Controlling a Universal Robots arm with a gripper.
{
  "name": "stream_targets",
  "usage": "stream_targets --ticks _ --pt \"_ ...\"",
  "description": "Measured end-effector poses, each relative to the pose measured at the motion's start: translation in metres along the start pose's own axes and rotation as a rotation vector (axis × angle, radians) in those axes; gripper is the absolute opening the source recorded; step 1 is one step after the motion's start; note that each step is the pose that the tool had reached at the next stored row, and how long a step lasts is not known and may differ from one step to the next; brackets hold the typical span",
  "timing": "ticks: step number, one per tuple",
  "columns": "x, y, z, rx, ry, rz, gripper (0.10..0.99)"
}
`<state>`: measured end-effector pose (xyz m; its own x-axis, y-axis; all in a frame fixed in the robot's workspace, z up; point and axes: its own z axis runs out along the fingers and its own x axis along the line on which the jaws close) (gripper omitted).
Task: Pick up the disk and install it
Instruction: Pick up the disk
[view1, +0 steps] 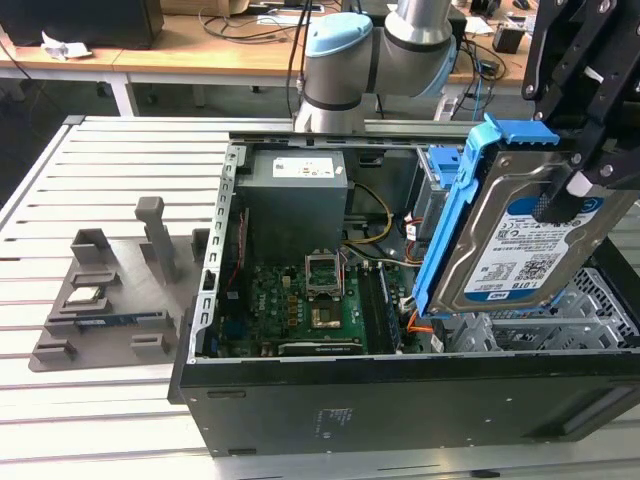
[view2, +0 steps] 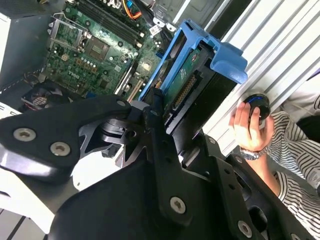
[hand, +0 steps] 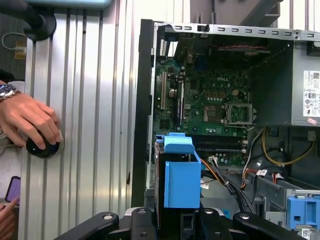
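A: Item one, the disk (view1: 505, 245). Where is it sitting?

B: It is hanging over the open computer case (view1: 400, 405), toward 3 o'clock in the exterior view. It is tilting, its label face is showing, and its blue bracket rails (view1: 450, 220) are framing the 9 o'clock and 12 o'clock edges.

A: Item two, the gripper (view1: 565, 195)?

B: Its black jaws are clamping the disk, and one finger is pressing on the label face. In the second wrist view the gripper (view2: 167, 122) is pinching the disk (view2: 185, 82) across its thickness.

A: Item three, which edges are crowding it?

B: The disk's lower edge is hovering close over the perforated drive cage (view1: 600, 300); I cannot tell whether they are touching. A blue drive carrier (view1: 440, 165) is standing near, at the disk's 11 o'clock. At its 9 o'clock the motherboard (view1: 300, 300) is lying open, and beyond that the grey power supply (view1: 295, 195) is closing the far side.

A: Item four, what is lying outside the case?

B: The slatted metal table (view1: 100, 440) is carrying a grey parts fixture (view1: 60, 350) at 9 o'clock, well apart. In the first wrist view a person's hand (hand: 27, 120) is resting on a round black knob (hand: 44, 147), away from the case wall.
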<state>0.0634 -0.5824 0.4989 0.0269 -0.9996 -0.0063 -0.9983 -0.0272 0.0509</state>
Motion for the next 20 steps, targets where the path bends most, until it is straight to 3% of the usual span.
stream_targets --ticks 12,20 --pt "0.0005 -0.0194 0.0003 -0.001 0.0017 0.000 0.349" --pt "0.0007 -0.0231 0.0126 -0.005 0.0020 0.000 0.349"
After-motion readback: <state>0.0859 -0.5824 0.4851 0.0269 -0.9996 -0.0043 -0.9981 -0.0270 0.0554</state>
